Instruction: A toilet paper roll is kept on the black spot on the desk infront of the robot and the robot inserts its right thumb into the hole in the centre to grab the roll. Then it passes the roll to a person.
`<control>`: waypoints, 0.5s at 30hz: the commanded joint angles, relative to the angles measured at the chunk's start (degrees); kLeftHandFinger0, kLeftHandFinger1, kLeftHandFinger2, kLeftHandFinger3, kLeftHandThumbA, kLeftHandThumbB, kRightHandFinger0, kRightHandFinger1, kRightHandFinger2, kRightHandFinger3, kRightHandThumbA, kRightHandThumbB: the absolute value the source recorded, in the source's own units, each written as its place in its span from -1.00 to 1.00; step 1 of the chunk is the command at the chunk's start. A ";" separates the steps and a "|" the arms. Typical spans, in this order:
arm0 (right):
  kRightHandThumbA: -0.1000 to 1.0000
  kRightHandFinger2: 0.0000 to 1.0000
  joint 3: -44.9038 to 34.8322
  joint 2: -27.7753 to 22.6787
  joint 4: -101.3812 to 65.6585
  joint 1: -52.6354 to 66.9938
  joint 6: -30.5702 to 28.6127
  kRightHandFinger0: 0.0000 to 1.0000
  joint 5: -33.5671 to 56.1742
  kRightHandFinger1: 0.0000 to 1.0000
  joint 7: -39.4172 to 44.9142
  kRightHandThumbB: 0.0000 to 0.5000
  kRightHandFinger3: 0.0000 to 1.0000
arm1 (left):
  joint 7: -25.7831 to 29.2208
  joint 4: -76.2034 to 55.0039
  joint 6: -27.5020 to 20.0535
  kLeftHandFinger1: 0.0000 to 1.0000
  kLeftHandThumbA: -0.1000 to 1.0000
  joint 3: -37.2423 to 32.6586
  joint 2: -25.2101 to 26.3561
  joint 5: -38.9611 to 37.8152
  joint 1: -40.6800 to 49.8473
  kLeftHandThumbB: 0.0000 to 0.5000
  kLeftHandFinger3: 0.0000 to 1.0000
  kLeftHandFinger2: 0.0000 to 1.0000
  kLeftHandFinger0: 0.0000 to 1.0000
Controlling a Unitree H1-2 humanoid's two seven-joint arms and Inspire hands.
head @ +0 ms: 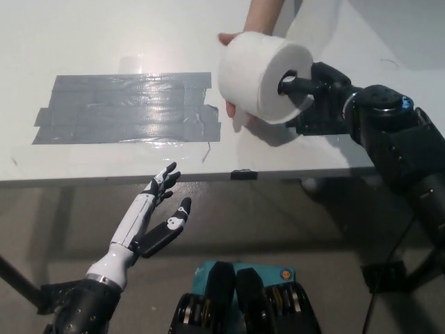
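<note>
A smooth white desk (104, 35) was seen, patched with glossy, wrinkled grey tape (125, 108). The soft white cylindrical roll (257, 80) was held above the desk by the black right hand (323, 94), its thumb pushed into the core. A person's hand (240, 42) was pressed against the roll's far side. The white left hand (156, 212) was spread, empty, below the desk edge.

A plain white toilet paper roll (261, 76) is seen against a white desk (104, 35); a grey, seemingly glossy tape patch (125, 108) is laid there, and a black spot (316, 125).
</note>
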 commanded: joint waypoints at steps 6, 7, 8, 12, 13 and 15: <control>-0.97 0.65 4.37 -1.39 -0.30 -10.35 -8.49 -0.63 -17.52 0.08 0.30 -0.06 0.76 | -2.57 -2.35 0.71 1.00 0.02 -1.05 1.52 0.32 -3.38 -0.94 1.00 1.00 1.00; -0.78 0.88 4.28 -1.43 -0.94 -10.40 -8.23 -0.43 -17.77 0.27 0.63 0.13 1.00 | -2.61 -2.30 0.75 1.00 0.02 -1.08 1.46 0.23 -3.52 -0.94 1.00 1.00 1.00; -0.67 0.56 4.06 -1.38 -1.14 -10.41 -8.19 -0.44 -18.06 0.12 0.88 0.14 1.00 | -2.63 -2.28 0.76 1.00 0.01 -1.07 1.43 0.18 -3.56 -0.94 1.00 1.00 1.00; 0.07 1.00 3.74 -3.09 -5.12 -10.80 -3.46 1.00 -17.43 1.00 8.74 0.79 1.00 | -2.97 -2.23 0.91 1.00 0.00 -1.20 1.86 0.45 -3.89 -0.99 1.00 1.00 1.00; 0.34 1.00 6.25 -4.54 -6.90 -11.34 -2.75 1.00 -20.96 1.00 9.48 0.94 1.00 | -3.05 -2.28 1.02 1.00 -0.01 -1.28 1.92 0.51 -4.07 -0.99 1.00 1.00 1.00; 0.40 1.00 6.02 -5.17 -8.28 -11.43 -1.90 1.00 -21.71 1.00 10.19 1.00 1.00 | -3.11 -2.38 1.05 1.00 -0.01 -1.36 2.01 0.65 -4.09 -1.00 1.00 1.00 1.00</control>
